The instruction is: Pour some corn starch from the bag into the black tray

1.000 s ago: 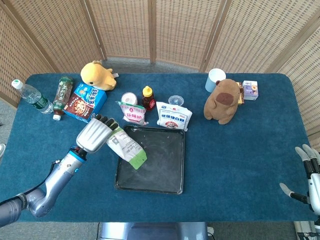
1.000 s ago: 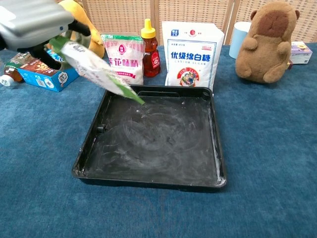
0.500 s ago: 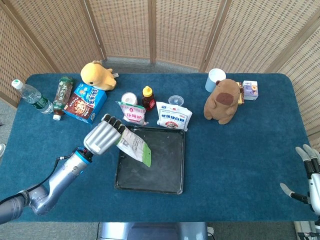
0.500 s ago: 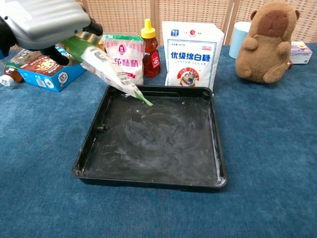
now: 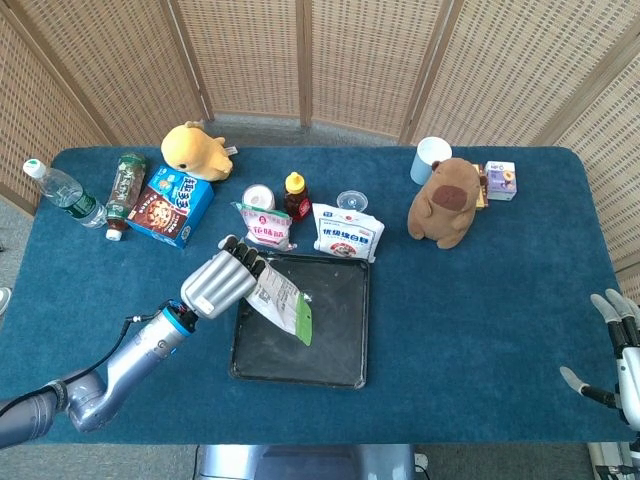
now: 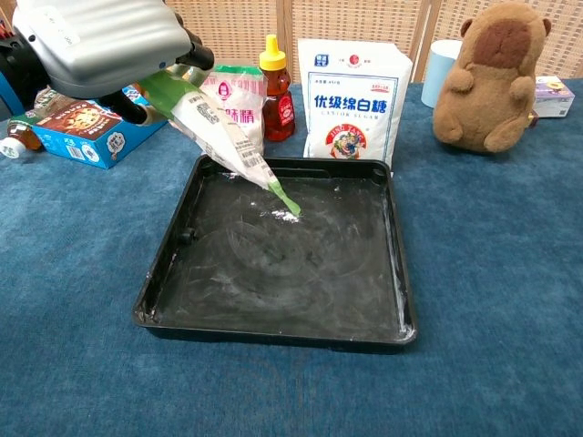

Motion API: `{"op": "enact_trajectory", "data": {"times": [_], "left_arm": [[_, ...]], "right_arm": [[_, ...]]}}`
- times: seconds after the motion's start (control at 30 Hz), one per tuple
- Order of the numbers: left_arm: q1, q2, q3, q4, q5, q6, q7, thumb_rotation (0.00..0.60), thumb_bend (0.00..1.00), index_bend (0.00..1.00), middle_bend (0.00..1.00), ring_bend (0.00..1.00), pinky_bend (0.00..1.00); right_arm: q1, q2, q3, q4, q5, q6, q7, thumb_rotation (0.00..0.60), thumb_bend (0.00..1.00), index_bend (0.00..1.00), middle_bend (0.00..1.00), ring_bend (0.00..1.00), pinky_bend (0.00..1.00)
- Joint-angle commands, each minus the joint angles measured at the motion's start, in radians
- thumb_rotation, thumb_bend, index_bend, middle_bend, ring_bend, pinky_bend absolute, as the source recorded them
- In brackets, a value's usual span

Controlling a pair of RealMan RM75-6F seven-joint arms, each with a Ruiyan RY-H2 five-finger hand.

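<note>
My left hand point(image 5: 219, 283) point(image 6: 96, 50) grips a green-and-white corn starch bag point(image 5: 282, 306) point(image 6: 228, 146) and holds it tilted, mouth down, over the black tray point(image 5: 340, 370) point(image 6: 273, 328). A small heap of white powder point(image 6: 286, 215) lies in the tray just under the bag's lower tip. The tray's floor is smeared with white dust. My right hand point(image 5: 618, 350) hangs off the table's right edge, fingers spread and holding nothing; the chest view does not show it.
Behind the tray stand a pink-labelled bag point(image 6: 239, 100), a honey bottle point(image 6: 278, 86) and a white sugar bag point(image 6: 352, 100). A brown plush point(image 6: 492, 77) and a cup point(image 5: 431, 158) sit to the right. A blue box point(image 5: 170, 205), bottles point(image 5: 65, 195) and a yellow plush point(image 5: 197, 151) sit to the left.
My left hand has carried the bag rightward, further over the tray, and tipped it steeper. White powder now lies under its tip. The right hand has not moved.
</note>
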Motion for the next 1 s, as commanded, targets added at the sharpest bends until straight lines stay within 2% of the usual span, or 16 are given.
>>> {"op": "enact_trajectory", "data": {"times": [0.03, 0.33, 0.47, 0.53, 0.63, 0.83, 1.0], "left_arm": [[0.020, -0.013, 0.000, 0.004, -0.031, 0.021, -0.065, 0.600, 0.33, 0.63, 0.57, 0.52, 0.50], [0.109, -0.057, 0.013, 0.058, -0.097, 0.121, -0.449, 0.600, 0.33, 0.63, 0.57, 0.52, 0.50], [0.143, -0.079, 0.022, 0.110, -0.105, 0.158, -0.580, 0.600, 0.33, 0.63, 0.57, 0.52, 0.50], [0.175, -0.105, 0.023, 0.149, -0.135, 0.178, -0.710, 0.600, 0.33, 0.63, 0.57, 0.52, 0.50], [0.203, -0.141, 0.018, 0.210, -0.158, 0.199, -0.840, 0.600, 0.33, 0.63, 0.57, 0.52, 0.50], [0.241, -0.204, 0.023, 0.336, -0.181, 0.211, -1.007, 0.600, 0.33, 0.63, 0.57, 0.52, 0.50], [0.255, -0.257, 0.026, 0.433, -0.191, 0.201, -1.089, 0.600, 0.33, 0.63, 0.57, 0.52, 0.50]], "right_arm": [[0.000, -0.001, -0.001, 0.000, 0.000, -0.001, -0.002, 0.600, 0.06, 0.08, 0.00, 0.00, 0.00], [0.003, -0.009, -0.002, 0.002, 0.001, -0.008, -0.017, 0.600, 0.06, 0.08, 0.00, 0.00, 0.00], [0.005, -0.013, -0.002, 0.003, 0.004, -0.010, -0.025, 0.600, 0.06, 0.08, 0.00, 0.00, 0.00], [0.006, -0.018, -0.002, 0.005, 0.006, -0.012, -0.032, 0.600, 0.06, 0.08, 0.00, 0.00, 0.00], [0.007, -0.021, -0.003, 0.005, 0.006, -0.014, -0.039, 0.600, 0.06, 0.08, 0.00, 0.00, 0.00], [0.011, -0.031, -0.006, 0.009, 0.007, -0.022, -0.057, 0.600, 0.06, 0.08, 0.00, 0.00, 0.00], [0.013, -0.036, -0.005, 0.010, 0.010, -0.026, -0.064, 0.600, 0.06, 0.08, 0.00, 0.00, 0.00]]}}
